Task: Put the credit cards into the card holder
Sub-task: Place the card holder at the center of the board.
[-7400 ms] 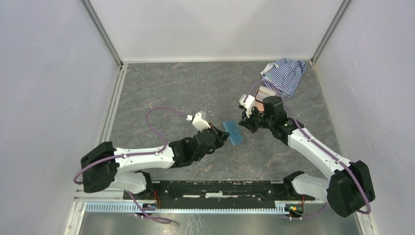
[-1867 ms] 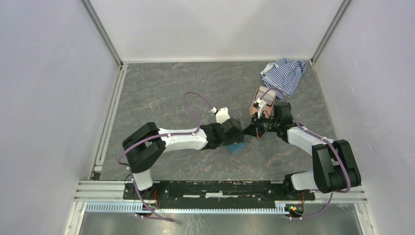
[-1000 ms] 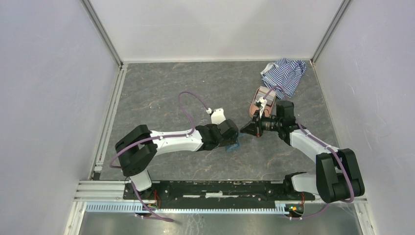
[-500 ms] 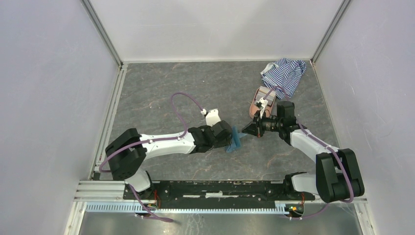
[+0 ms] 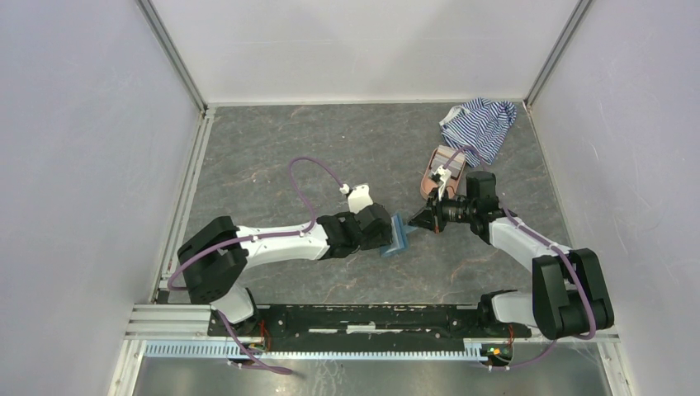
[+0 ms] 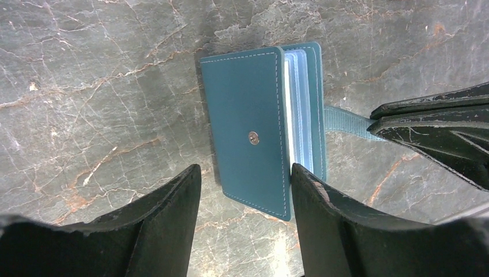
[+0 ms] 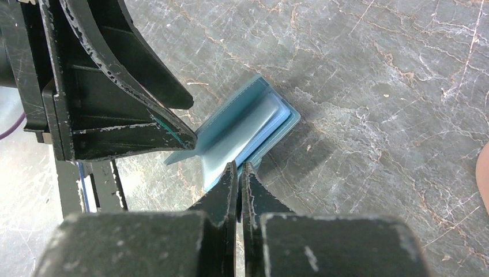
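Card holder [image 6: 248,133], a teal stitched rectangle with a metal snap stud and pale clear sleeves, lies half-open just below centre of the overhead view on a grey veined table [image 6: 86,86]. Right gripper [image 7: 240,167] pinches its strap, forearm low. Left gripper [image 6: 245,168] hovers above, fingers spread wide.
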`<action>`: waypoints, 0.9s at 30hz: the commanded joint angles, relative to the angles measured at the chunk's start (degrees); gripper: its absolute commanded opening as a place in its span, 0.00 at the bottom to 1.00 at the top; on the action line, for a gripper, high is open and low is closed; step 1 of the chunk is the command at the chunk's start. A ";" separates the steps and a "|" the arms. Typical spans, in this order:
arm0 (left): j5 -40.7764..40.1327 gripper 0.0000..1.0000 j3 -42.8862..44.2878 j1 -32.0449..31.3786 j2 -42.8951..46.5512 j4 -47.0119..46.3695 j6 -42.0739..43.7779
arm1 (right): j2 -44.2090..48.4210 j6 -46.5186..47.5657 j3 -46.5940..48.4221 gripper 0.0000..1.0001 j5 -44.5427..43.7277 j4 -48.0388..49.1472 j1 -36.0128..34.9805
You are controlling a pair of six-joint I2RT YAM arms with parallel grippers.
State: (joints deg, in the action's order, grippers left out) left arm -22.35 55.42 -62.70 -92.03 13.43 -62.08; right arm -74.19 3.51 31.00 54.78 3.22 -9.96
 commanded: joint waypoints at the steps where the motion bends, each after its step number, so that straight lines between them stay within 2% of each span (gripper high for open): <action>1: -0.79 0.64 -0.70 0.49 1.24 -1.22 2.88 | -0.41 1.24 1.69 0.00 -0.06 0.39 0.23; 5: -1.74 0.55 -0.71 0.85 1.22 0.30 3.60 | -0.16 1.44 1.69 0.00 -0.27 0.29 0.27; 12: -5.27 0.51 -0.94 1.17 2.63 4.55 5.17 | -0.42 1.68 1.87 0.00 -0.92 0.03 0.25; 18: -6.47 0.31 -1.95 1.51 3.16 6.28 5.23 | -1.90 3.21 2.54 0.00 -2.70 -1.77 0.24; 27: -5.51 0.29 -4.34 3.90 3.35 6.35 6.30 | -4.18 5.26 3.53 0.01 -4.53 -3.05 0.30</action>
State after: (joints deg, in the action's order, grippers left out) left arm -26.04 52.27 -60.05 -90.78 19.00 -58.59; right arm -77.95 6.81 32.14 51.72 0.08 -9.96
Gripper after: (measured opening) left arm 0.297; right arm 0.022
